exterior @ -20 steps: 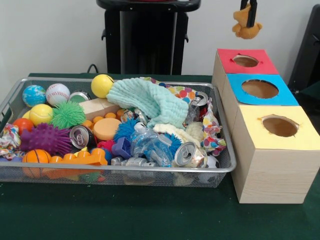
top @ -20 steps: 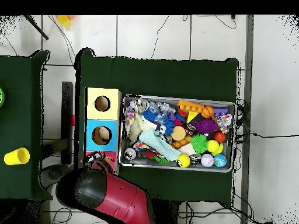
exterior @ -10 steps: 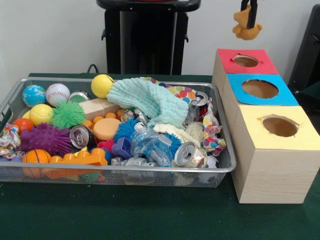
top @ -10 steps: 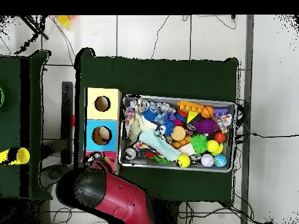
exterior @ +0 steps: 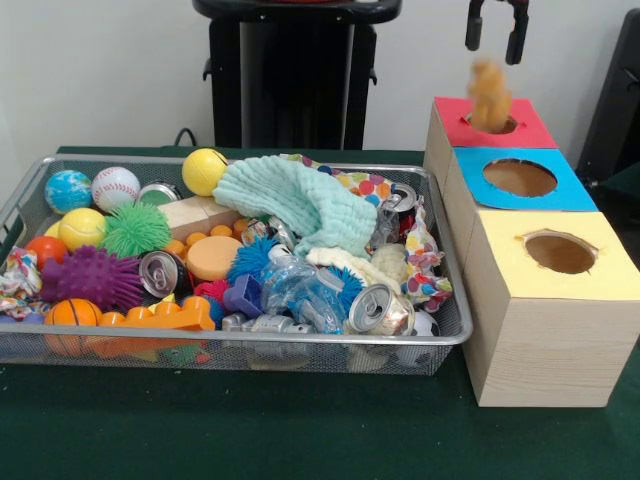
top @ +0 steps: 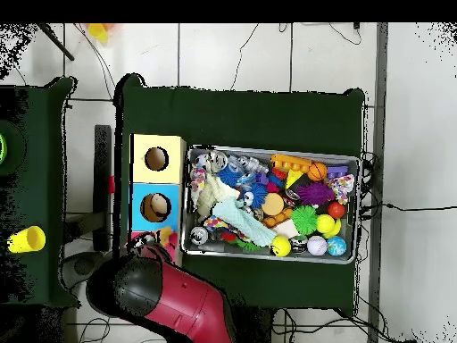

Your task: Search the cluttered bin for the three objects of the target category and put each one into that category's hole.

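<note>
A small brown plush bear (exterior: 489, 95) is in mid-air, blurred, just above the hole of the red-topped box (exterior: 532, 128). My gripper (exterior: 495, 25) hangs straight above it at the top edge, open, with nothing between its fingers. In the overhead view the red arm (top: 170, 299) covers the red box, and only a speck of the brown bear (top: 163, 234) shows beside it. The wire bin (exterior: 250, 345) holds mixed clutter: a mint cloth (exterior: 300, 200), balls, cans and spiky toys.
A blue-topped box (exterior: 565, 195) and a yellow-topped box (exterior: 600, 280) stand in a row with the red one, right of the bin. In the bin lie a purple spiky ball (exterior: 92, 277), a crushed can (exterior: 378, 308) and a yellow ball (exterior: 203, 170). A yellow cup (top: 25, 239) stands on a side table.
The gripper has opened and let go of the plush bear. The bear has dropped from the fingers down to the red box's hole. The bin's contents have not moved.
</note>
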### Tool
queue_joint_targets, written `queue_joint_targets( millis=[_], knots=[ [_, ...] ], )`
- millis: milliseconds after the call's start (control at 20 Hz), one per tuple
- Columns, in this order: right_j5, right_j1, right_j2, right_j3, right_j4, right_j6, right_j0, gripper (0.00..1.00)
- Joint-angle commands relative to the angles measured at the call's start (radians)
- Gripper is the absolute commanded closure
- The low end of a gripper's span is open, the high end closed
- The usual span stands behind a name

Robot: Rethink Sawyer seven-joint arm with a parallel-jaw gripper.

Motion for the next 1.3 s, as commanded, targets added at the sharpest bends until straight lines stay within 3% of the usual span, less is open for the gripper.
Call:
queue_joint_targets(
  millis=[50,750,900,1150,1300],
  knots=[
    [-0.077,0.042,0.105,0.024,-0.018,0.112,-0.044,0.00],
    [-0.121,0.037,0.130,0.050,-0.006,0.116,-0.068,0.00],
    [-0.112,0.030,0.111,0.048,-0.031,0.097,-0.086,0.00],
    [-0.068,-0.022,0.089,0.054,-0.093,-0.058,-0.217,0.00],
    [-0.004,-0.050,0.106,0.034,-0.145,-0.174,-0.334,0.00]
  ],
)
